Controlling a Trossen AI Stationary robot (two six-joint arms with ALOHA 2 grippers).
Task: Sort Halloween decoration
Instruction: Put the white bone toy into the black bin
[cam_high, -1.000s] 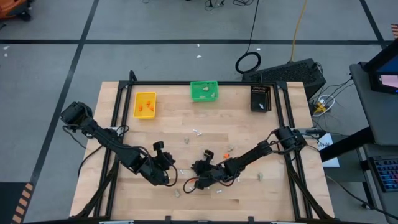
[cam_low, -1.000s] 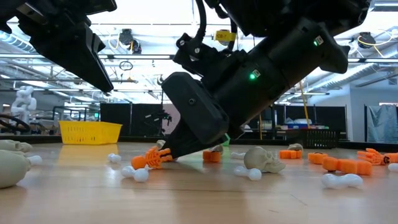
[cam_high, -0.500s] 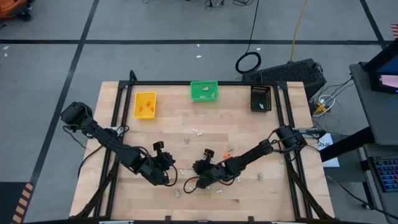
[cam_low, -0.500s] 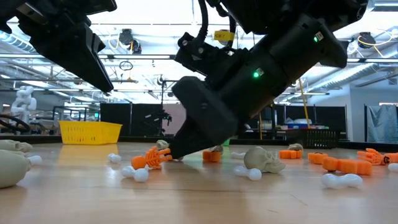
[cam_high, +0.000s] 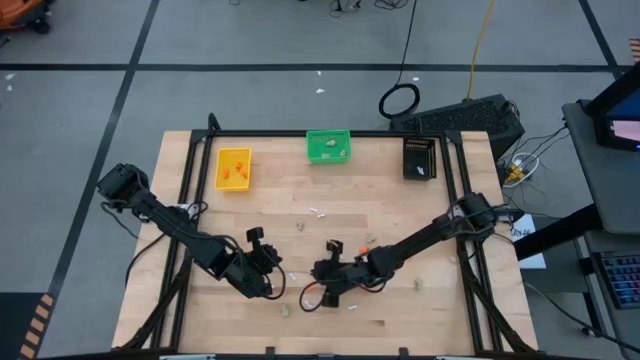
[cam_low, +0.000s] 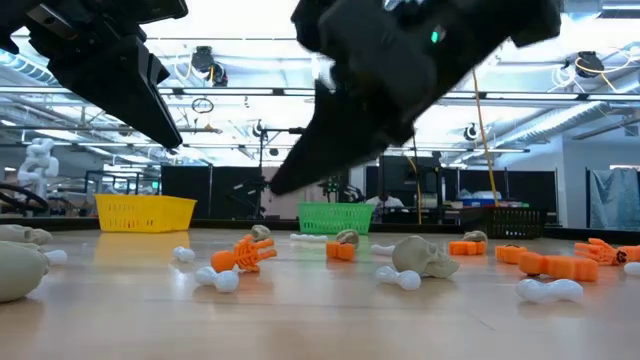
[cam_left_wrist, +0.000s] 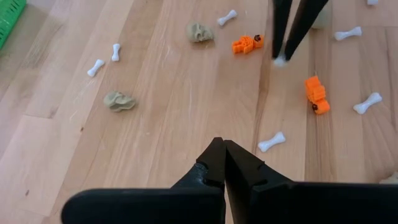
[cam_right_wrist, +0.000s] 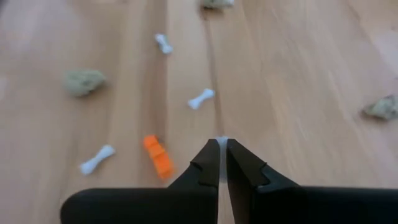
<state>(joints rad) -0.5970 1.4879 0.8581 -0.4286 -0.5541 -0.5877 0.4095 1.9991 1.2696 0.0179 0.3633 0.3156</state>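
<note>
- Across the bench (cam_high: 400, 215), from above, tiny decoration pieces (cam_high: 318, 212) are seen scattered; both claws sit mid-bench.
- At bench level, orange bits (cam_low: 245, 254) look light and rigid.
- Past the closed left claw (cam_left_wrist: 223, 163), white sticks (cam_left_wrist: 272, 142) are best pinched mid-shaft.
- Between the right claw (cam_right_wrist: 222, 157) tips, something small and white seems pinched.

Yellow bin (cam_high: 233, 168), green bin (cam_high: 328, 146), black bin (cam_high: 419, 158)

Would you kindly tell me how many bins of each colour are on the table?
yellow bin: 1
green bin: 1
black bin: 1
Total: 3
</note>
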